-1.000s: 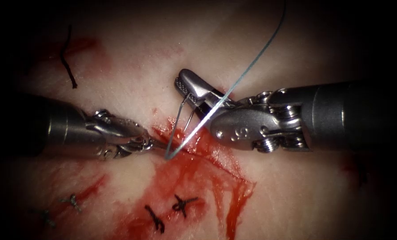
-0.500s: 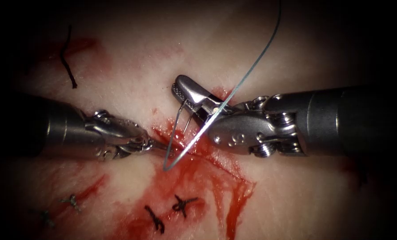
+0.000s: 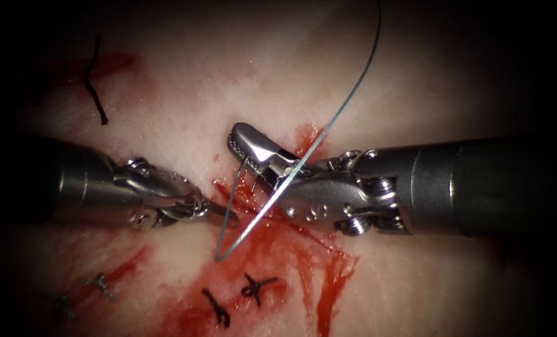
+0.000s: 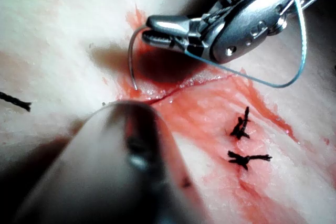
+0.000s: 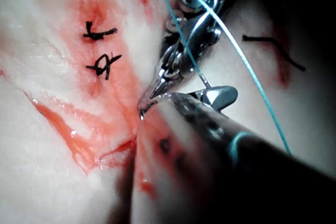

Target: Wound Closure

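We see the right tool (image 3: pixel 244 142) with its jaws clamped on the needle (image 3: pixel 248 167) near its thread end, above the cut (image 3: pixel 272 218). One needle here: it curves down from those jaws, tip toward the cut; we cannot tell if it has entered the tissue (image 3: pixel 184 93). The left tool (image 3: pixel 219 213) sits at the cut's left edge, jaws closed, and what they grip, we cannot tell. One blue thread (image 3: pixel 347 100) loops upward. Two dark knots (image 3: pixel 253 288) lie below.

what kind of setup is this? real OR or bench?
Looks like a bench suturing rig, not an OR: pale slab tissue with a cut, finished knots, and two needle drivers. Right tool holds the needle near its tail; left tool at the cut edge.
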You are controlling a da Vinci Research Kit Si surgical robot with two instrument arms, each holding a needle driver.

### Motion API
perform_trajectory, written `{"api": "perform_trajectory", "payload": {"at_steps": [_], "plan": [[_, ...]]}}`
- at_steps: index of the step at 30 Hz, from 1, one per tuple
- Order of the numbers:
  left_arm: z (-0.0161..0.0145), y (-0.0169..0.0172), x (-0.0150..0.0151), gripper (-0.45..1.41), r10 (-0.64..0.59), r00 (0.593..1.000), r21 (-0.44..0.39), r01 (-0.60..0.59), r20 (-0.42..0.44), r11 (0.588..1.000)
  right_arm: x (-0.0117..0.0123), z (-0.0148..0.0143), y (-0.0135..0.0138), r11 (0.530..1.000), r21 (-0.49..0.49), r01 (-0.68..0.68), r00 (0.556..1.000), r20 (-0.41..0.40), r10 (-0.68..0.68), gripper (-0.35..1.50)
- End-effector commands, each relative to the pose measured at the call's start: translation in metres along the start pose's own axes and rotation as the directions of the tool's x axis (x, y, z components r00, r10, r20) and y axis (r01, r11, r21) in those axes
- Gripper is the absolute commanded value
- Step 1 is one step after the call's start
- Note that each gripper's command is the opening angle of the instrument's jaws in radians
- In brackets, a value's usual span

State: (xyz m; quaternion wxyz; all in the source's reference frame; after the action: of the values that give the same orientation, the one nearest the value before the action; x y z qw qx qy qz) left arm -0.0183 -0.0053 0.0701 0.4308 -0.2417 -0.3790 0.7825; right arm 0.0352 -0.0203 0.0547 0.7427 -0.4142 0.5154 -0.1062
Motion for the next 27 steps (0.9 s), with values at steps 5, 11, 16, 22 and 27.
{"api": "perform_trajectory", "payload": {"at_steps": [5,11,16,22,27], "plan": [[0.0019,-0.0004,-0.0012,-0.45,-0.011,0.998,0.019,0.010,0.057,1.000,-0.0001,0.0010,0.0010,0.994,-0.027,-0.102,0.994,0.035,0.103,-0.35],[0.0023,-0.0006,-0.0021,-0.45,-0.017,0.996,0.027,0.015,0.092,1.000,-0.0010,0.0014,0.0014,0.973,-0.033,-0.228,0.973,0.037,0.229,-0.35],[0.0022,-0.0006,-0.0019,-0.45,-0.009,0.995,0.023,0.007,0.100,1.000,-0.0016,0.0014,0.0014,0.956,-0.036,-0.290,0.956,0.036,0.291,-0.35],[0.0020,-0.0005,-0.0017,-0.45,-0.011,0.996,0.027,0.009,0.091,1.000,-0.0016,0.0013,0.0010,0.958,-0.017,-0.287,0.956,0.049,0.288,-0.35],[0.0015,-0.0001,-0.0011,-0.45,-0.014,0.996,0.026,0.012,0.087,1.000,-0.0011,0.0010,0.0000,0.986,0.054,-0.155,0.987,0.054,0.152,-0.35]]}}
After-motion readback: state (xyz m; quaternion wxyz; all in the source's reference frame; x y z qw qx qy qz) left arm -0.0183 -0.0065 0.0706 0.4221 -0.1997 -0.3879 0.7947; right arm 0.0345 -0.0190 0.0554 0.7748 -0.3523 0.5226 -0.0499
